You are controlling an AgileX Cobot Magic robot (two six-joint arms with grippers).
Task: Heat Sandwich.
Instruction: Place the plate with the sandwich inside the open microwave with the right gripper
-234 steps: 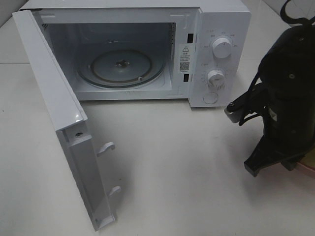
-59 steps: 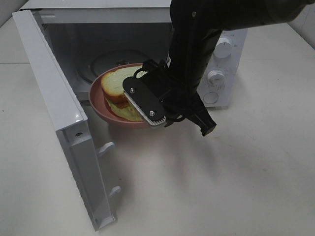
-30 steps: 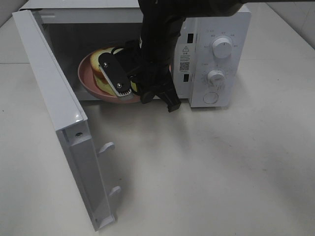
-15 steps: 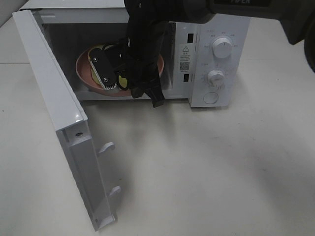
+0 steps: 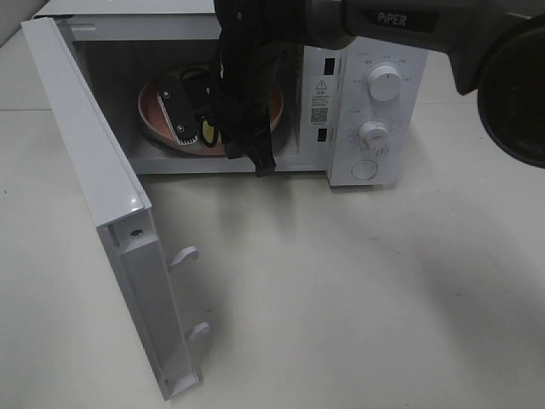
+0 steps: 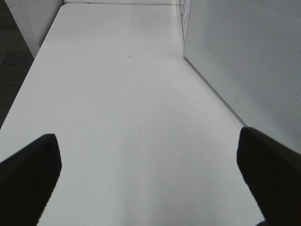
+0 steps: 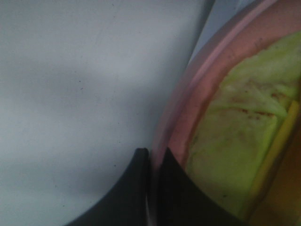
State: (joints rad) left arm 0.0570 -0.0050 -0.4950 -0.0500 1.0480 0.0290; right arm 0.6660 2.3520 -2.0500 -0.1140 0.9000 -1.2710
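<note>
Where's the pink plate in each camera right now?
Exterior high: pink plate inside the microwave, partly behind the right arm.
Left wrist: not in it.
Right wrist: plate rim pinched by the right end effector.
Shared landmark: the sandwich, on the plate in exterior and right wrist.

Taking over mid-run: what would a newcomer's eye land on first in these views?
The black right arm reaches into the open microwave, its right pincer shut on the rim of the pink plate that carries the sandwich, inside the cavity. Next comes the microwave door, swung wide at the left. The left pincer hangs open over the white table.
</note>
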